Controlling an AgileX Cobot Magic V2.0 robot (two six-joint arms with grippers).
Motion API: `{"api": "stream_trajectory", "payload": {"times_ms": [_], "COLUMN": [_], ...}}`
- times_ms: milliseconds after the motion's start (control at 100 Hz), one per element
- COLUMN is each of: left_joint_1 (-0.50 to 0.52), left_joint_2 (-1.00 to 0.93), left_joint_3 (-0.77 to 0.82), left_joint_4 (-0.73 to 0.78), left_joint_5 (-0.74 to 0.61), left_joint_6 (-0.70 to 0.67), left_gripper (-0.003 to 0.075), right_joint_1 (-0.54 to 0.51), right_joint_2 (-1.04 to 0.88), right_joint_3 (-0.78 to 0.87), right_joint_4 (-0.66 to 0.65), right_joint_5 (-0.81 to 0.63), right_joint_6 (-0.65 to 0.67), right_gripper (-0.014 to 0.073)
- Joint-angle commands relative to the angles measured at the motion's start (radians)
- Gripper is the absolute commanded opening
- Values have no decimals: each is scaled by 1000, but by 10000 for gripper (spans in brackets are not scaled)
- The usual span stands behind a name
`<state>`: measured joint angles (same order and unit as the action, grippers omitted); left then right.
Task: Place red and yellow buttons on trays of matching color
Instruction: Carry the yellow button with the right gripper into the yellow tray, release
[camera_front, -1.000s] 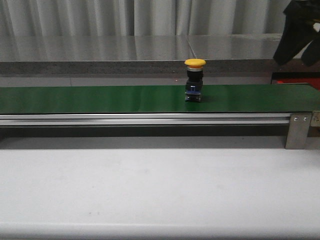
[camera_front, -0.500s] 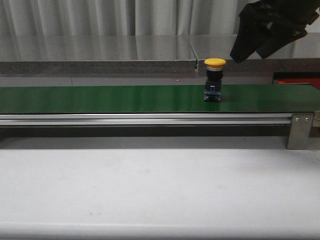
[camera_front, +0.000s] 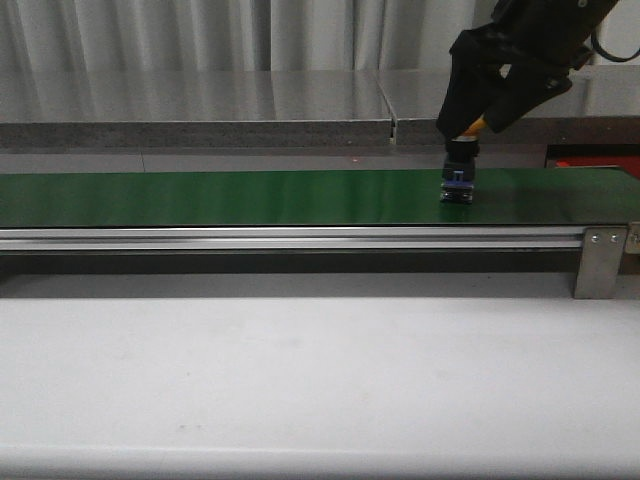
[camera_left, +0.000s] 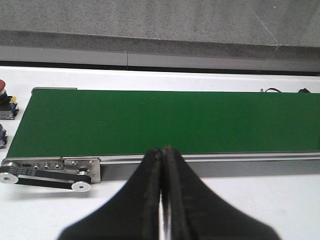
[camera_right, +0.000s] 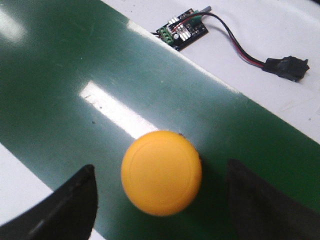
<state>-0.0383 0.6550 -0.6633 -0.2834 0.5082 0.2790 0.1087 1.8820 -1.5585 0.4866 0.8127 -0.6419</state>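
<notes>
A yellow button (camera_front: 459, 182) stands upright on the green belt (camera_front: 250, 197), right of centre. My right gripper (camera_front: 478, 122) hangs over it and hides most of its cap. In the right wrist view the yellow cap (camera_right: 161, 172) sits between the spread fingers (camera_right: 70, 205), clear of both, so the gripper (camera_right: 160, 167) is open. In the left wrist view my left gripper (camera_left: 162, 150) is shut on nothing, in front of the belt's rail. A dark red button (camera_left: 2, 87) stands off the belt's end. A sliver of the red tray (camera_front: 592, 160) shows behind the belt at far right.
The belt's aluminium rail (camera_front: 300, 238) and end bracket (camera_front: 598, 262) run along its near side, above the white tabletop (camera_front: 300, 380). Beyond the belt in the right wrist view lie a small circuit board (camera_right: 182, 30) and its wired plug (camera_right: 286, 67). The belt's pulley (camera_left: 47, 176) shows in the left wrist view.
The yellow button has ridden the belt to the right. My right gripper has come down from the upper right and now straddles the button's cap.
</notes>
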Motion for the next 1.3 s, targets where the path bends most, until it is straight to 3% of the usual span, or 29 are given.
{"api": "stream_trajectory", "payload": {"times_ms": [0,170,360,430,660,960,1110,1290], "left_joint_1": [-7,-7,-7,-7,-7,-7,-7,-7], "left_joint_2": [-2,-2,-2,-2,-2,-2,-2,-2], "left_joint_3": [-25,-25,-25,-25,-25,-25,-25,-25], "left_joint_4": [-22,-22,-22,-22,-22,-22,-22,-22], "left_joint_5": [-73,-73,-73,-73,-73,-73,-73,-73], "left_joint_6": [-4,-4,-4,-4,-4,-4,-4,-4], "left_gripper": [-19,-19,-19,-19,-19,-19,-19,-19], "right_joint_1": [0,0,-2,-11,-129,-438,-536,-557], "right_joint_2": [-21,19,13,1,-91,-165,-169,-168], "right_joint_3": [-50,-67,-75,-86,-110,-6,94,223], "right_joint_4": [21,-7,-92,-123,-137,-128,-75,-75], "right_joint_5": [-32,-47,-21,7,74,70,-35,-215], "right_joint_6": [-14,-6,103,137,191,242,242,242], "right_gripper": [539,495,220,157,146,146,146,146]}}
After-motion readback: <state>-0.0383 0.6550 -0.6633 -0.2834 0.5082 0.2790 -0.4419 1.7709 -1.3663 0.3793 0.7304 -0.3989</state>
